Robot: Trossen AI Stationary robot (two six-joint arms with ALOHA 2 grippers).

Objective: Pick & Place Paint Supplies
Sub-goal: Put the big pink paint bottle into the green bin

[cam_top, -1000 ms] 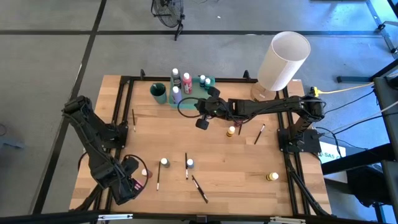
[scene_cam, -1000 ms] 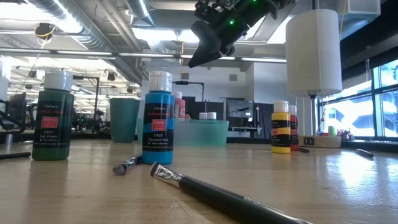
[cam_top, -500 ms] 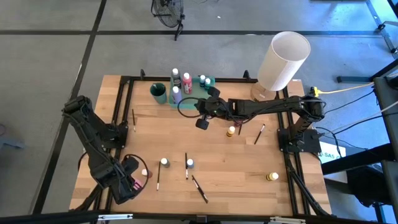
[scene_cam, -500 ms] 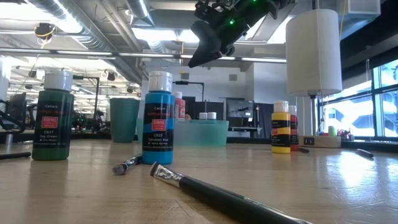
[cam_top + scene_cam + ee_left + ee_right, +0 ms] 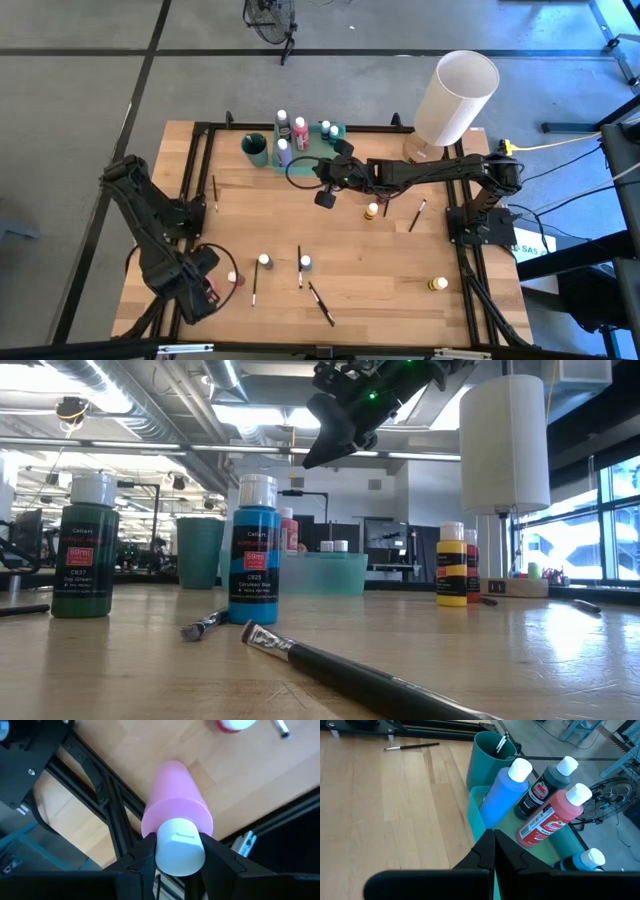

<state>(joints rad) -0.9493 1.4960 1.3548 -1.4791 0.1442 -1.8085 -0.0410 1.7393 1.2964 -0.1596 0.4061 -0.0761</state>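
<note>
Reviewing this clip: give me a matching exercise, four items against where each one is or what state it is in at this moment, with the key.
Items:
1. pink bottle
2. green bottle
3. right gripper
4. teal cup

Places or states:
A. shut and empty, raised above the table by the green tray
B. holds a paintbrush, next to the tray
C. clamped at its white cap in the left gripper
D. upright on the table beside the blue bottle

Pairs: 1-C, 2-D, 3-A, 4-B

Pink bottle (image 5: 176, 815), white cap (image 5: 180, 847); pale wooden table (image 5: 350, 260).
</note>
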